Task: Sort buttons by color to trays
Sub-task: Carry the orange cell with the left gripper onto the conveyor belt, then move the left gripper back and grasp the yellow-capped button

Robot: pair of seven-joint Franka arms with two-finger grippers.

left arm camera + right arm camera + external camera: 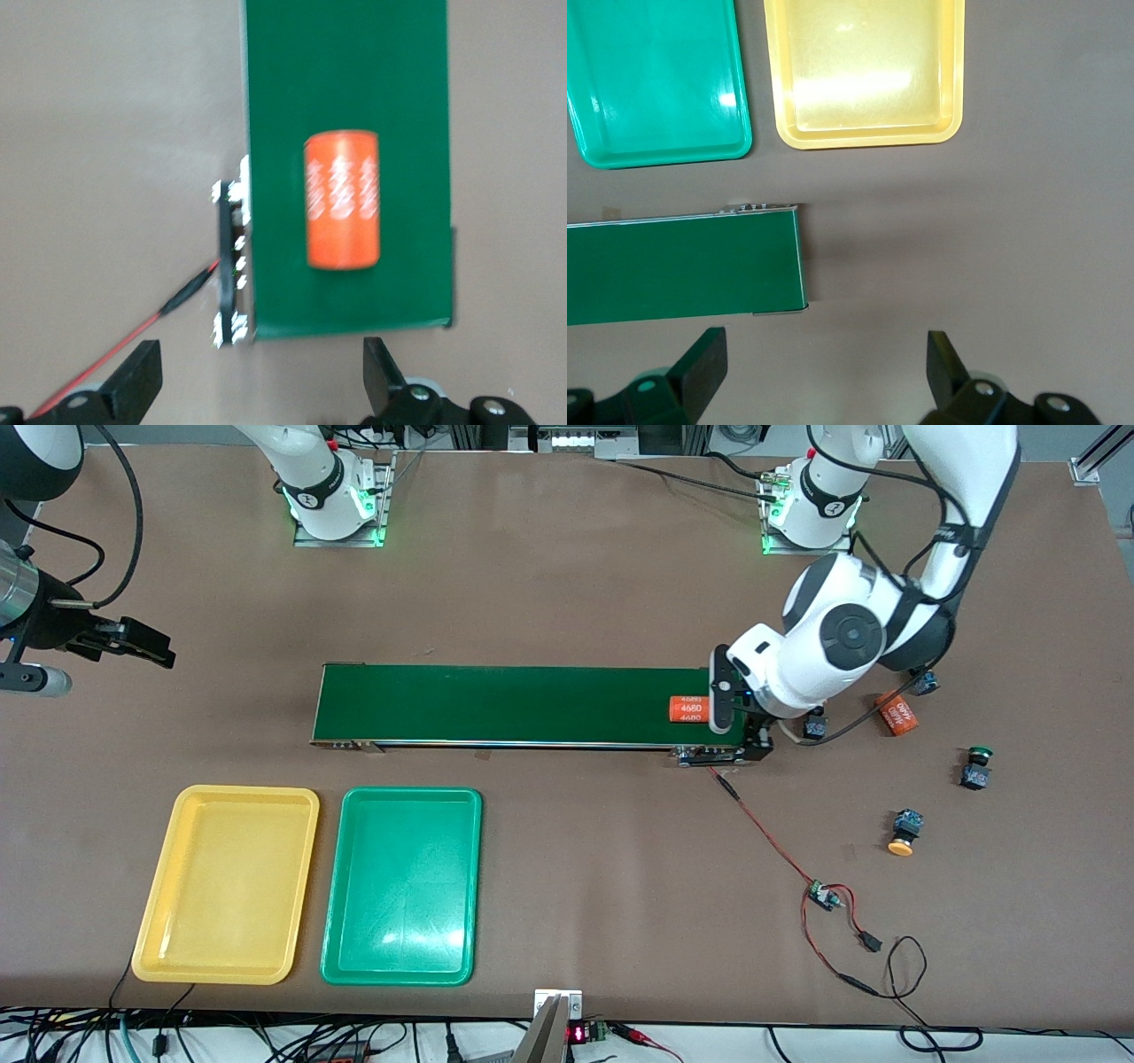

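Observation:
A yellow-capped button [904, 833] and a green-capped button [976, 765] lie on the table toward the left arm's end. Two more dark button bodies [813, 728] [926, 683] show beside the left arm, their caps hidden. The yellow tray [226, 886] and green tray [403, 886] lie side by side, nearer the front camera than the belt; both show in the right wrist view [868, 80] [656, 80]. My left gripper [749, 731] [261, 376] is open and empty at the belt's end. My right gripper [146, 646] [824, 367] is open and empty, waiting over bare table.
The long dark-green conveyor belt [496, 704] [345, 71] [682, 266] carries an orange 4680 cylinder [687, 708] [343, 199] near my left gripper. A second orange cylinder [897, 713] lies on the table. A small circuit board with red and black wires [824, 895] lies nearer the front camera.

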